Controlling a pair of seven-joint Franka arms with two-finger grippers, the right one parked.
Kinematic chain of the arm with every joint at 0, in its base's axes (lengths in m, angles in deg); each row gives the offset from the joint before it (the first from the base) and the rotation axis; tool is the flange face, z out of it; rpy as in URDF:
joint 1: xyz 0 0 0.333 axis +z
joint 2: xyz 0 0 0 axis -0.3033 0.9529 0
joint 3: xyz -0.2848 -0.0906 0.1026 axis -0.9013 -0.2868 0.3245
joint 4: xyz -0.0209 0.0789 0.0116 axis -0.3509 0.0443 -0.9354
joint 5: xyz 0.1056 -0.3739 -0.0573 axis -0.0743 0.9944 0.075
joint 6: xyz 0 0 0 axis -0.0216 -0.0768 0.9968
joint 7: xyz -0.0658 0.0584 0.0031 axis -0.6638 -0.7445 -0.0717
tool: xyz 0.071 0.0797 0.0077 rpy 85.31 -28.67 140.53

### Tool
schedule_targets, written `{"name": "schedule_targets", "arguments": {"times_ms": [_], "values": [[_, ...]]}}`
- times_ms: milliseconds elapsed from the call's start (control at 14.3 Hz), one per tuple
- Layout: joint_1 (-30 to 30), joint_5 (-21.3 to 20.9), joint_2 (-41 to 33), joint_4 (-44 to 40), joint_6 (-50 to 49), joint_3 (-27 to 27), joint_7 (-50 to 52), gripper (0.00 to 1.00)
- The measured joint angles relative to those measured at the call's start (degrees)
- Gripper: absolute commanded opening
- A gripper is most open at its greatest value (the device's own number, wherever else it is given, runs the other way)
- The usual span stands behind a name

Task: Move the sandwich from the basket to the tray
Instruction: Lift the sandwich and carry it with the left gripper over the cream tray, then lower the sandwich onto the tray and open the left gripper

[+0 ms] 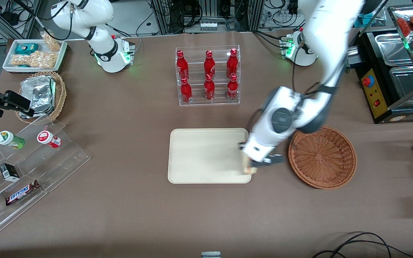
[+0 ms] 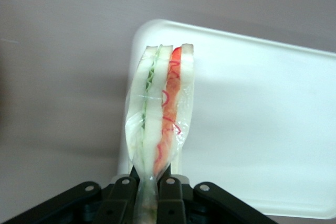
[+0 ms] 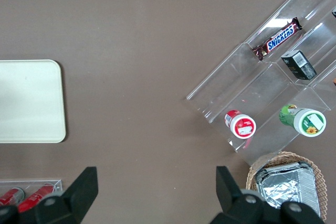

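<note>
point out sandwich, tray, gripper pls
sandwich point(image 2: 160, 114), left wrist view, on the middle bread slice.
tray point(image 1: 206, 154), front view, on its bare middle.
gripper point(image 2: 153, 182), left wrist view, between the fingertips clamping the sandwich's wrapped end, over the tray's edge.

Even overhead light is falling on the brown desk point(image 1: 120, 200), casting soft shadows. Glare is washing out the flat cream-beige tray point(image 2: 273, 129); the black claw point(image 2: 153, 195) is looking blurred.

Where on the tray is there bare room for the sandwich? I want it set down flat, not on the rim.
The tray is bare all over. The gripper, shut on the sandwich, hangs over the tray's edge nearest the basket, so only that rim is crowded. The middle, nearer the bottle rack, is free.
</note>
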Motion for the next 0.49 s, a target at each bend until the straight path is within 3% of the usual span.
{"name": "schedule_targets", "arguments": {"times_ms": [210,490], "values": [[-5.81,0.0,5.67,-6.81,0.9,0.09,4.62,0.0],[-8.92,-0.24,9.77,-12.1,0.88,0.18,6.35,0.0]]}}
